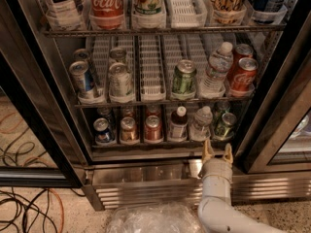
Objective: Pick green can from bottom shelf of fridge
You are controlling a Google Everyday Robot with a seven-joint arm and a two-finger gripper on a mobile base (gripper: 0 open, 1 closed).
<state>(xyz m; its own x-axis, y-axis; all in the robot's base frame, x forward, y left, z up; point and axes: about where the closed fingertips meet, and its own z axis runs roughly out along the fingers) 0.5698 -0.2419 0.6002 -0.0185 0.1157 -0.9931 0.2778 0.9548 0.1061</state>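
The fridge (160,176) stands open in front of me. On its bottom shelf (160,142) the dark green can (225,125) stands at the far right, beside a clear water bottle (200,124). My gripper (217,148) is open and empty, just below and in front of the shelf's front edge. It sits slightly left of the can, with its fingers pointing up and not touching it. A second dark can behind the green can is partly hidden.
The bottom shelf also holds a blue can (103,130), an orange can (129,129), a red can (153,128) and a dark bottle (178,123). A paler green can (184,79) stands on the middle shelf. Cables (24,210) lie on the floor at left. Crumpled plastic (153,220) lies below.
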